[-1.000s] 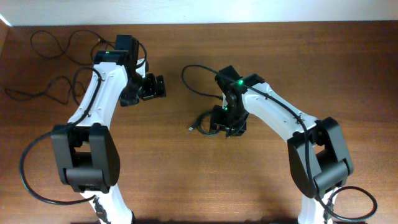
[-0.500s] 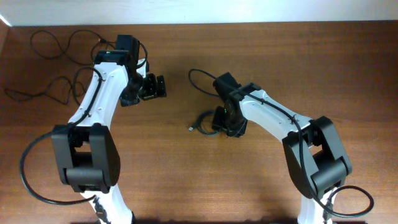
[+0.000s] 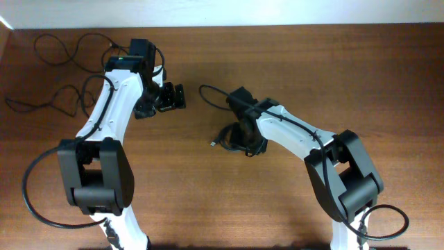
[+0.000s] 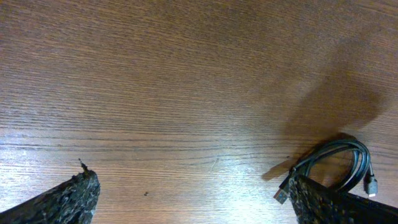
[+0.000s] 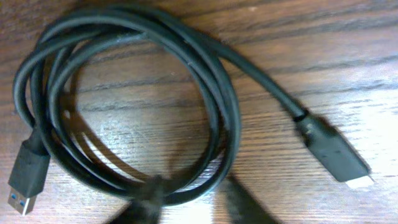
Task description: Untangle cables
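Our right gripper [image 5: 186,202] straddles the lower strand of the coiled USB cable [image 5: 225,106] at mid-desk [image 3: 312,62], seemingly to pull it loose, though we cannot tell whether it grips, while our left gripper [image 4: 193,186] hovers wide open nearby.

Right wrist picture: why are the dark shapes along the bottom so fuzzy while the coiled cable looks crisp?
Right wrist view: those are the fingers of the right end effector, probably too near the lens to focus, while the coiled cable lying on the wood is sharp. Left wrist view: a soft shadow darkens the wood above that same coil.
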### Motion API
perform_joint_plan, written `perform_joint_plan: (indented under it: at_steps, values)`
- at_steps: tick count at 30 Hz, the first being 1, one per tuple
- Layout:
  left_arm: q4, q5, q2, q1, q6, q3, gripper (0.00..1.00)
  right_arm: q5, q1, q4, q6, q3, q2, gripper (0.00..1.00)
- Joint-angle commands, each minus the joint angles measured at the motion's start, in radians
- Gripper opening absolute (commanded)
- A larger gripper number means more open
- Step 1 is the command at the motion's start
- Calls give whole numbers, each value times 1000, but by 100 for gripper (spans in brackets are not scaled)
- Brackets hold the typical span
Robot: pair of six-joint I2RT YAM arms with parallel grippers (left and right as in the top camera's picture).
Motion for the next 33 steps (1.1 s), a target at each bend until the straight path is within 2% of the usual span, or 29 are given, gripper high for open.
perform_joint_plan:
  at_steps: [1,2,3,7,11,14,19,21,26,31,33]
  values:
    - [2,-8,-21,-1,-13,-9,99,24,-1,-1,5,-9,34,13]
    - [2,-8,-21,-1,-13,-9,99,23,-2,-1,4,-9,34,6]
    - [2,-8,-21,-1,-13,-9,99,24,-3,-1,4,-9,34,4]
    - [2,-8,-21,-1,-13,-9,99,8,-19,-32,-1,7,28,4]
    - [2,27,-21,-1,-5,-9,100,-21,-49,-120,-77,80,-19,4]
    - [2,198,-21,-1,124,-9,95,-51,-58,-140,-136,127,-94,4]
    - [-12,569,-21,-16,381,-9,93,-83,-74,-133,-207,163,-214,4]
    - [-26,654,-21,-37,453,-9,93,-94,-74,-139,-219,163,-235,4]
    - [-26,628,-21,-116,455,-9,84,-234,-74,-123,-235,163,-240,4]
    - [-26,507,-21,-174,447,-9,56,-310,-88,-113,-245,163,-248,4]
    - [-25,470,-21,-186,426,-9,53,-373,-103,-111,-264,163,-255,4]
